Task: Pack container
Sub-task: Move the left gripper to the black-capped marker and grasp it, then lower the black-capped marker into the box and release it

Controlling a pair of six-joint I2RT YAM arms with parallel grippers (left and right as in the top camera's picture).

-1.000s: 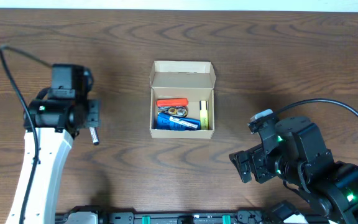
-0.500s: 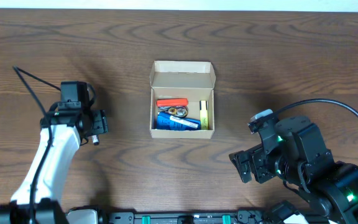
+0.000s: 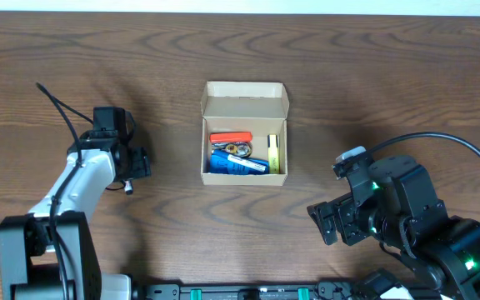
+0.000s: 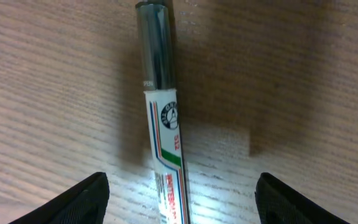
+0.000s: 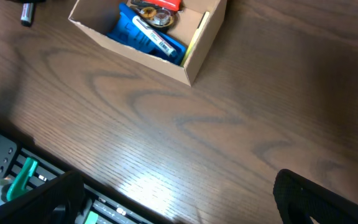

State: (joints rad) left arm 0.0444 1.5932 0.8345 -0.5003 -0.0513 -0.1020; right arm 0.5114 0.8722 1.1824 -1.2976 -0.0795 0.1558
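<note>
The left hand (image 4: 182,200) hung low over a pen (image 4: 163,112) that lay flat on the tabletop (image 3: 373,75). Its two fingers (image 4: 82,199) were spread wide, one on each side of the pen, and held nothing. The pen's long side ran straight out ahead of the hand, so a squeeze would likely catch it across its thin middle. The container (image 3: 245,105) sat open in the middle of the tabletop, off to the right of that hand, with some things already inside. The right hand (image 3: 323,223) was far off past the container, spread open and empty. The left hand was much nearer the pen.
</note>
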